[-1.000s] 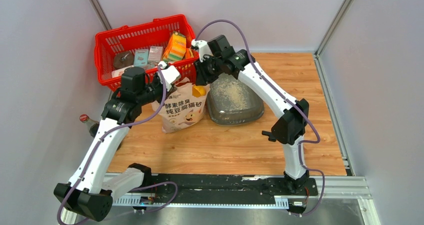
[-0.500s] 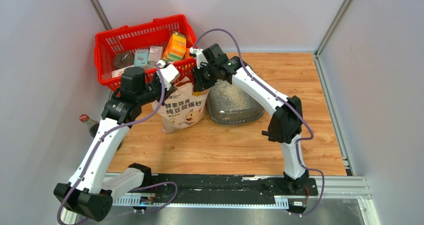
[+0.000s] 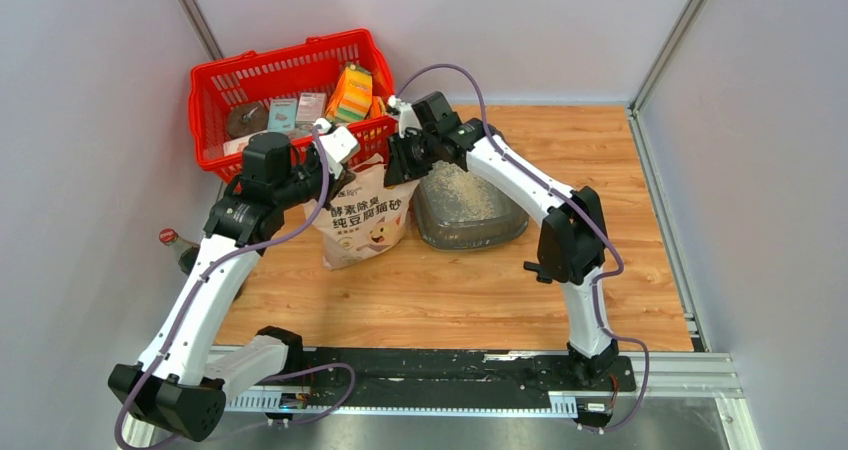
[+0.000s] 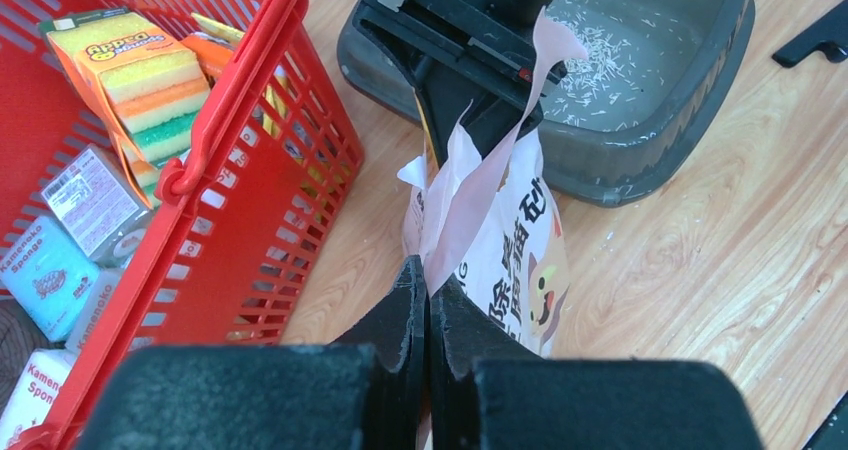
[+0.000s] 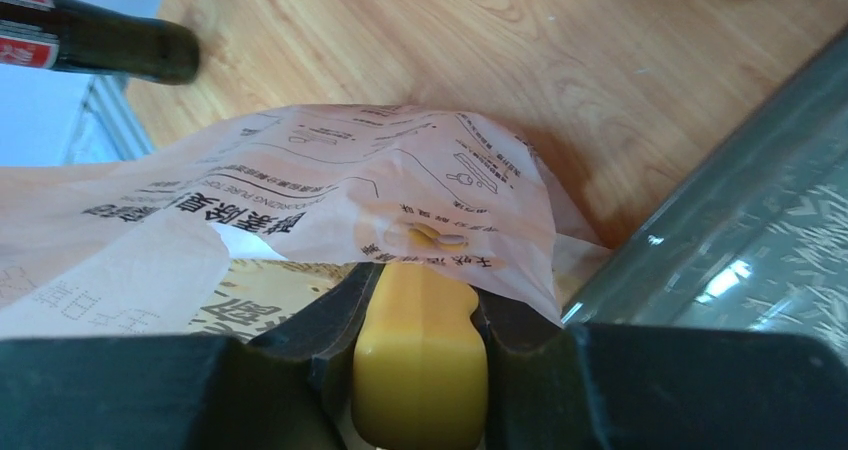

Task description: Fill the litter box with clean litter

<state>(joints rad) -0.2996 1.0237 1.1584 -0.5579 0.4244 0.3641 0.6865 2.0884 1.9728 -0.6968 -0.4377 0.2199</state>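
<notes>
The dark grey litter box [image 3: 470,210] sits on the wood right of the bag, with a thin layer of pale clean litter [image 3: 462,185] in it. The left wrist view also shows the litter box [image 4: 650,120] and the litter [image 4: 610,60]. The beige paper bag [image 3: 368,220] with the cartoon cat stands upright. My left gripper [image 4: 428,280] is shut on the bag's [image 4: 510,230] top edge. My right gripper [image 5: 420,290] is shut on the yellow scoop's handle [image 5: 420,360] and reaches into the bag's mouth. The scoop's bowl is hidden under the paper [image 5: 330,200].
A red mesh basket [image 3: 280,55] with sponges and small packs stands at the back left, close beside the bag. A dark bottle [image 3: 172,240] stands at the table's left edge. Walls close in the left, back and right sides.
My right gripper has moved left and down with the scoop, from beside the bag's top into the bag's mouth. The left gripper and the bag have stayed put.
</notes>
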